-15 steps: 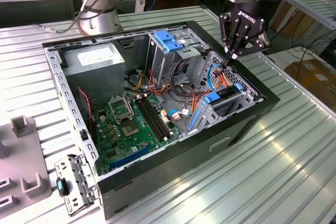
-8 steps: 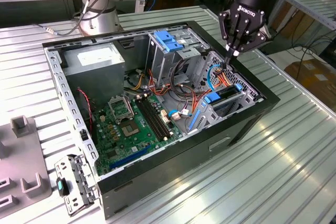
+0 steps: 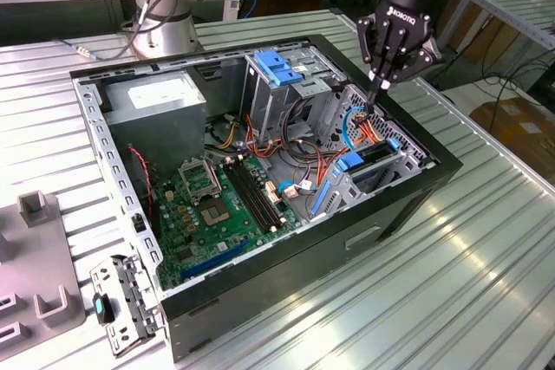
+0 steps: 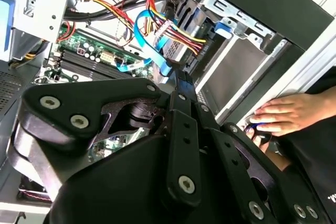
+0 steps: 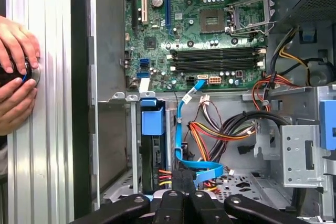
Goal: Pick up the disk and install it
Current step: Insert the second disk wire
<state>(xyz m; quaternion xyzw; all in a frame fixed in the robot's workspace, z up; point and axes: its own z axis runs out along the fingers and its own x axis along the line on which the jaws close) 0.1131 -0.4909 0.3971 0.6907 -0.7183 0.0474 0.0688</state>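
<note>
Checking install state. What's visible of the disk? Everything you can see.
The disk is a dark, flat metal slab with blue plastic rails along its sides. It sits in the grey metal drive cage at the exterior view's right of the open computer case, roughly level, with its label hidden. Red, yellow and black wires and a blue data cable meet at its exposed end. The gripper hangs just above that end; contact cannot be told.

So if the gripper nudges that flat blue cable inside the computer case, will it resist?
Probably not: the flat blue cable bends in loose loops, so it looks floppy and light. It would likely swing back, since one end appears plugged into the green motherboard.
</note>
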